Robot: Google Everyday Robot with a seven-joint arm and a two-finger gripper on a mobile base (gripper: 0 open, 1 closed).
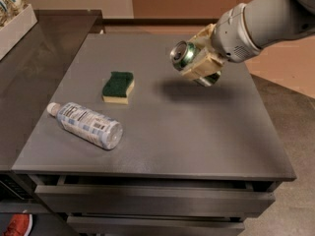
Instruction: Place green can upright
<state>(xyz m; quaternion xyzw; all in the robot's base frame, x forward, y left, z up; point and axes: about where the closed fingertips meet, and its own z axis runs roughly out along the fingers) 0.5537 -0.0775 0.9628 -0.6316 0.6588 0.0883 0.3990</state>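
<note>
The green can point(183, 55) is held in the air above the far right part of the bench point(197, 136), clear of the surface, with its dark shadow point(184, 90) lying on the top just beneath it. The can is tipped on its side, one silver end facing left and towards the camera. The end effector point(198, 63) is clamped on the can, its pale fingers point(194, 72) pressed against the can's body, and the arm point(261, 21) reaches in from the upper right. Well to the left of the can, a green-topped yellow sponge point(118, 86) lies flat on the bench. Nearer the front left corner, a clear plastic bottle point(86, 125) lies on its side, its white cap pointing left. Drawers point(152, 200) run below the bench's front edge.
</note>
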